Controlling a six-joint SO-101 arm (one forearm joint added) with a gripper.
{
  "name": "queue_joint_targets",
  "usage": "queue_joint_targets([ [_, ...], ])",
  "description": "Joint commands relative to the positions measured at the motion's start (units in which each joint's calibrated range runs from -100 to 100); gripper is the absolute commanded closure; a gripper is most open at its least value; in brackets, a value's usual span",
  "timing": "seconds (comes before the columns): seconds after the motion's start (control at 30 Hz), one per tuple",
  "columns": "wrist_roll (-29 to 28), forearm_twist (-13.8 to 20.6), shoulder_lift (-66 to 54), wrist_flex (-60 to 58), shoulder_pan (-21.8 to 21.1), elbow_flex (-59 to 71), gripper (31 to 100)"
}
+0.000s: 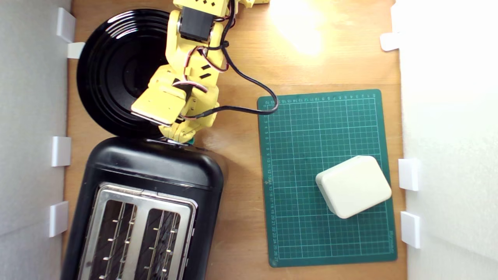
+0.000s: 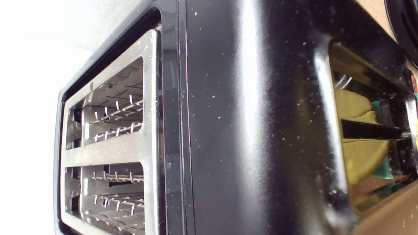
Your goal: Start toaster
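Note:
The glossy black toaster [image 1: 155, 171] lies at the lower left of the exterior view, its silver top frame [image 1: 140, 229] and two empty wire-grilled slots facing up. My yellow gripper [image 1: 179, 137] points down at the toaster's far end, right against its edge. A sliver of the teal fingertips [image 1: 190, 141] shows. The wrist view is very close to the toaster [image 2: 245, 130]. Its slots [image 2: 111, 107] are empty, and yellow finger shapes [image 2: 359, 156] and teal patches [image 2: 385, 168] show at the end face. The jaws' spacing is hidden.
A round black ribbed plate [image 1: 113, 70] sits behind the toaster, under the arm. A green cutting mat [image 1: 327, 175] with a cream box [image 1: 353, 186] on it lies at the exterior view's right. White walls with clips [image 1: 61, 151] border both sides. A black cable [image 1: 249, 81] loops off the arm.

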Motion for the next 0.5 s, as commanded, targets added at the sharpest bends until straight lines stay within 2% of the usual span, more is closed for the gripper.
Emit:
queue_joint_targets([
  [0.0,0.1,-1.4,11.5,-2.2,0.0,5.8,98.8],
  [0.47,0.2,-1.8,12.6,-1.6,-0.2,4.6,98.9],
])
